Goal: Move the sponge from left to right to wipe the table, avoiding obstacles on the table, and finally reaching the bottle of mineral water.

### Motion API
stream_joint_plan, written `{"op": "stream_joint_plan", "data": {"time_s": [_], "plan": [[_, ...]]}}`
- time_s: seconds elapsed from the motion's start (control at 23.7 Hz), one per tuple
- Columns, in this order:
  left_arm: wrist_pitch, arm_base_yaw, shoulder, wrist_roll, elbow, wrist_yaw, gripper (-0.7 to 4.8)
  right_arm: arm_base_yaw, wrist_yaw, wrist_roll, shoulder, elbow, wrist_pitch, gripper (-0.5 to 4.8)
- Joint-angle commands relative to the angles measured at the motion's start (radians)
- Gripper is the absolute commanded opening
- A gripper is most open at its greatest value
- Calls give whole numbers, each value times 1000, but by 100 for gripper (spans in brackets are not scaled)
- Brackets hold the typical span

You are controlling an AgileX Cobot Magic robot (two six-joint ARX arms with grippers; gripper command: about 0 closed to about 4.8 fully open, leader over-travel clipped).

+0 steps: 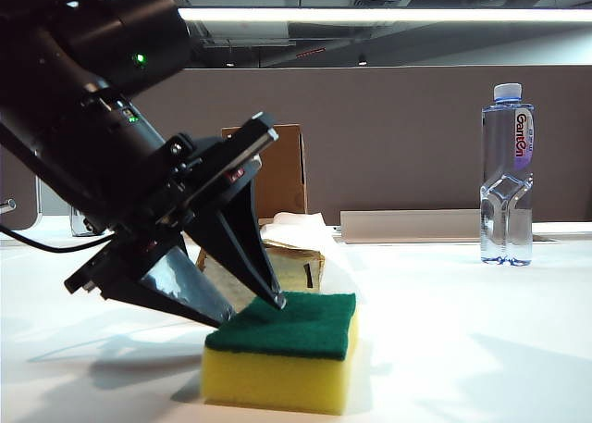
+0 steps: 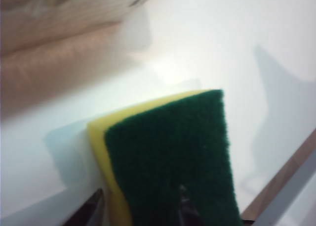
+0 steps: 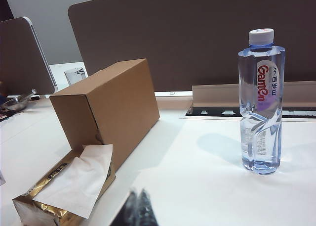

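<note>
One sponge [image 1: 282, 352], yellow foam under a green scouring face, lies flat on the white table [image 1: 462, 340] at the near middle of the exterior view. The left gripper [image 1: 250, 312] slants down onto it from about ten o'clock, one fingertip touching the green top at its far edge, left of centre, and the other finger low beside the left end. The jaws stand partly apart; whether they actually pinch the foam I cannot tell. The sponge's long axis runs roughly left to right, and the gripper is about to open further and lift away, leaving it in place.

Behind the sponge, at about twelve o'clock, sit the tissue pack [image 1: 294, 247] and the brown cardboard box [image 1: 277, 168]; the bottle of mineral water [image 1: 507, 178] stands well apart at about two o'clock. The left arm is plainly the nearer one.

Only the right wrist view shows the right gripper [image 3: 134, 208], closed and idle, the box lying on its side with the tissue pack against it, and a glass mug [image 3: 74, 75] far behind.
</note>
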Motion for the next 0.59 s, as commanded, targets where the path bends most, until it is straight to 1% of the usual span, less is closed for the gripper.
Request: {"op": "stream_joint_plan", "data": {"time_s": [0.04, 0.13, 0.17, 0.21, 0.3, 0.38, 0.46, 0.55, 0.59], "plan": [[-6, 1, -31, 0, 8, -2, 254, 1, -28, 28, 0, 8, 21, 59], [-19, 1, -71, 0, 8, -3, 283, 0, -31, 31, 0, 21, 14, 65], [-25, 1, -86, 0, 8, -4, 283, 0, -31, 31, 0, 26, 14, 69], [-32, 3, -127, 3, 8, -5, 283, 1, -31, 31, 0, 32, 13, 94], [-38, 4, -171, 3, 8, -29, 283, 1, -34, 31, 0, 37, 4, 105], [-50, 6, -232, 5, 8, -66, 283, 1, -54, 33, 0, 43, -19, 119], [-63, 12, -343, 17, 8, -105, 283, 1, -66, 75, 0, 61, -63, 123], [-79, 11, -448, 66, 8, -173, 286, 1, -69, 106, 9, 103, -122, 141], [-85, 11, -476, 75, 8, -194, 299, 1, -69, 105, 18, 119, -143, 146]]}}
